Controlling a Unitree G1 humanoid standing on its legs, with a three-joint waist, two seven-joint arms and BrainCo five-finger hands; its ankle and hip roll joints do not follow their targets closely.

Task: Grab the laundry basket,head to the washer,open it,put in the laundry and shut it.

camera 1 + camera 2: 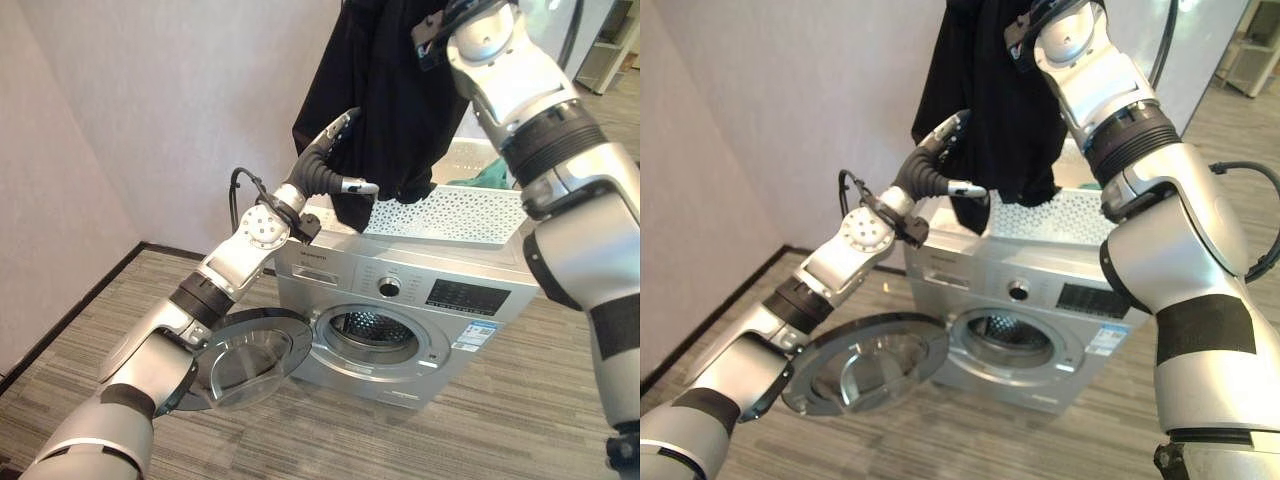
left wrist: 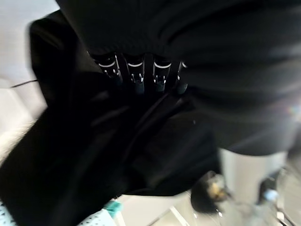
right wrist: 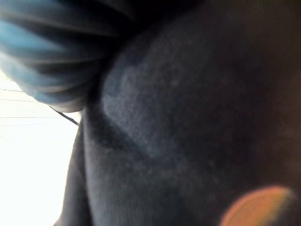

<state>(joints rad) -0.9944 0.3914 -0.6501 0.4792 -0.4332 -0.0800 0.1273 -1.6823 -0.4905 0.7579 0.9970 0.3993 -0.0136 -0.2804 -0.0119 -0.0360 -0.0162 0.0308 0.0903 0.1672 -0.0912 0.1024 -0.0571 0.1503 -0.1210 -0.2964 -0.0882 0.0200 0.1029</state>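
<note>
A black garment [image 1: 400, 110] hangs in the air above the silver washer [image 1: 410, 285], held up from the top where my raised right hand [image 1: 432, 35] is buried in the cloth [image 3: 188, 117]. My left hand [image 1: 325, 165] is open against the garment's left edge, its fingers [image 2: 136, 70] straight along the cloth and its thumb stuck out in front. The washer's round door [image 1: 250, 355] is swung wide open to the left, showing the drum opening [image 1: 372, 330]. A white perforated laundry basket [image 1: 450, 215] stands on top of the washer with teal cloth [image 1: 490, 175] in it.
The washer stands against a pale wall that runs behind it and along the left side. Striped grey carpet [image 1: 480, 440] lies in front of the washer. A shelf unit [image 1: 610, 50] shows at the far back right.
</note>
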